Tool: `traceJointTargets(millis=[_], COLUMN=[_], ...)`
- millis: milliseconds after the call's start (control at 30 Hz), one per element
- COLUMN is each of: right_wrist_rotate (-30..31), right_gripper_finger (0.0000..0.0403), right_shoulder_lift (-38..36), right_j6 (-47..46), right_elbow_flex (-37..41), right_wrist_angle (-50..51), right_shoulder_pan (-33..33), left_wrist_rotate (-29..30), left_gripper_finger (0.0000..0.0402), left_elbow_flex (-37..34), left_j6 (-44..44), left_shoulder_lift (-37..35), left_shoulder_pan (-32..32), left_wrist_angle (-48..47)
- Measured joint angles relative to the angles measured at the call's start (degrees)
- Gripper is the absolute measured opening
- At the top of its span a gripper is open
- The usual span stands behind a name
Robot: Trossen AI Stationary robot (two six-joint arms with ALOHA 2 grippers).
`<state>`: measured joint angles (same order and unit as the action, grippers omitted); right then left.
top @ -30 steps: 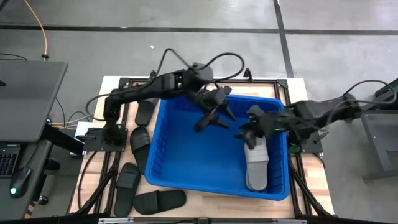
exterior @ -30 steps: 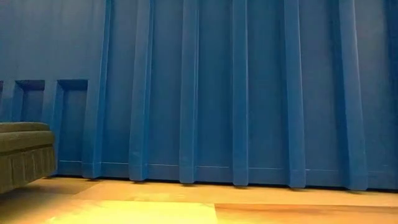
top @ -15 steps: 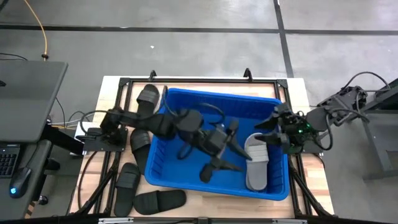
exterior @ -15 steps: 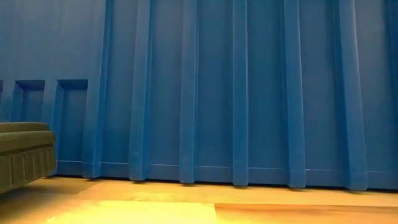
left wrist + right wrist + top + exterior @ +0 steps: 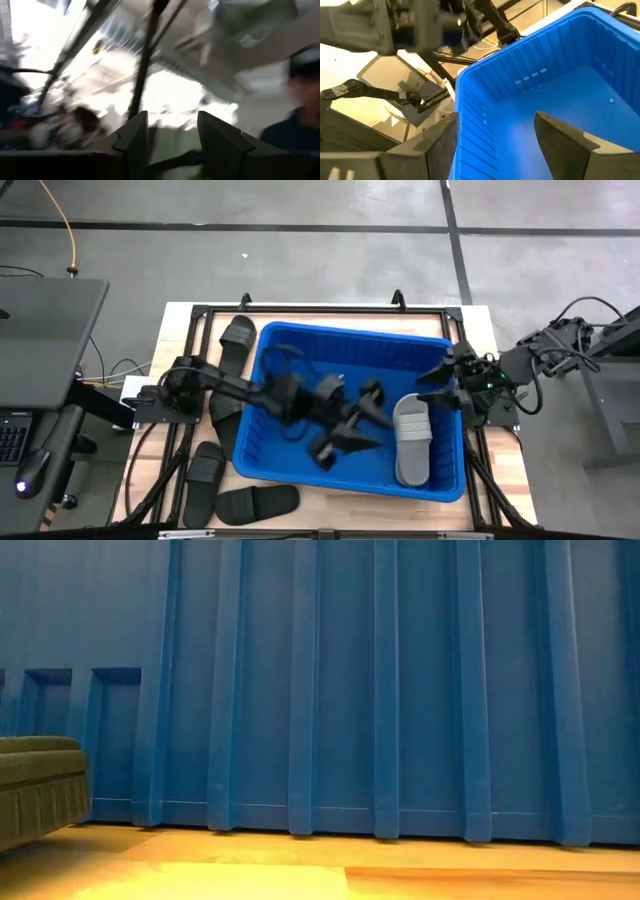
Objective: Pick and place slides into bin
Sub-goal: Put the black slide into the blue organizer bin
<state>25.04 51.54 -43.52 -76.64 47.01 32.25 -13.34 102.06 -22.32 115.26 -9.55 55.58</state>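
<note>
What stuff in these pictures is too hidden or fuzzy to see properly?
- Low view: the bin wall fills the picture, hiding the arms and whatever lies inside; only the end of one slide shows at the edge.
- Left wrist view: motion blur smears the room, and a person is cut off by the edge.
- High view: the left pincer is blurred over the bin floor.
- Right wrist view: the grey slide is out of frame.

A bright blue ribbed bin is seen — a light grey slide inside, black slides outside.

Left arm across bin opening
</note>
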Motion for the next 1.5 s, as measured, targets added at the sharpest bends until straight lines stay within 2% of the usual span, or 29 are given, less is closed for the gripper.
traceJointTargets(millis=[133, 200, 300, 367, 433, 533, 600, 733, 800, 1000, 1133, 1233, 1333, 1500], right_wrist_rotate=[-0.74, -0.37, 3.80, 5.44, 7.61, 9.01, 8.84, 5.92, 3.52, 2.10, -3.59, -6.66, -6.19, -0.68], right_gripper_finger=[0.0248, 0.0248, 0.0248, 0.0248, 0.0248, 0.0248, 0.0248, 0.0248, 0.0248, 0.0248, 0.0248, 0.0248, 0.0248, 0.0248], right_shoulder_lift=[-1.47, -2.25, -3.90, -5.45, -7.04, -9.31, -11.84, -20.44, -26.73, -43.41, -50.06, -51.27, -50.74, -51.23], right_j6=[0.57, 1.69, 2.35, 0.24, -5.99, -6.85, -6.16, 0.55, 0.39, 0.08, 0.17, 0.71, 0.34, -6.29], right_elbow_flex=[0.00, 0.00, 0.00, 0.00, 0.00, 0.01, 0.58, 6.55, 12.55, 32.05, 40.39, 42.83, 42.45, 42.51], right_wrist_angle=[-2.21, -3.81, -0.52, 3.49, 8.06, 10.67, 9.80, -0.41, -6.18, -19.91, -28.21, -31.63, -30.15, -23.07], right_shoulder_pan=[0.18, 0.18, 0.18, 0.04, 0.02, 0.90, 1.52, 1.93, 1.91, 1.92, 1.92, 1.93, 1.90, 1.90], left_wrist_rotate=[4.10, 8.31, 8.44, 7.02, 6.28, 7.34, 5.98, 2.41, 2.35, -0.17, -8.64, -15.87, -22.55, -31.79], left_gripper_finger=[0.0161, 0.0161, 0.0161, 0.0161, 0.0161, 0.0161, 0.0161, 0.0161, 0.0161, 0.0161, 0.0161, 0.0161, 0.0159, 0.0135], left_elbow_flex=[-11.99, -15.95, -19.32, -20.25, -20.47, -20.26, -20.24, -20.26, -20.26, -20.17, -20.22, -20.22, -20.22, -20.24], left_j6=[-5.27, -7.70, -8.05, -10.51, -12.12, -10.47, -10.48, -10.49, -10.50, -9.20, -10.77, -17.27, -22.82, -28.31], left_shoulder_lift=[-2.00, -1.93, -1.87, -2.10, -2.43, -3.95, -5.25, -6.97, -7.75, -11.14, -11.30, -11.30, -11.30, -13.10], left_shoulder_pan=[1.35, 2.87, 4.77, 5.49, 6.75, 9.39, 11.48, 15.02, 16.54, 22.47, 28.15, 32.99, 37.77, 44.94], left_wrist_angle=[19.40, 26.26, 33.38, 34.00, 33.99, 33.97, 33.96, 33.91, 33.97, 31.97, 29.86, 29.82, 29.46, 30.02])
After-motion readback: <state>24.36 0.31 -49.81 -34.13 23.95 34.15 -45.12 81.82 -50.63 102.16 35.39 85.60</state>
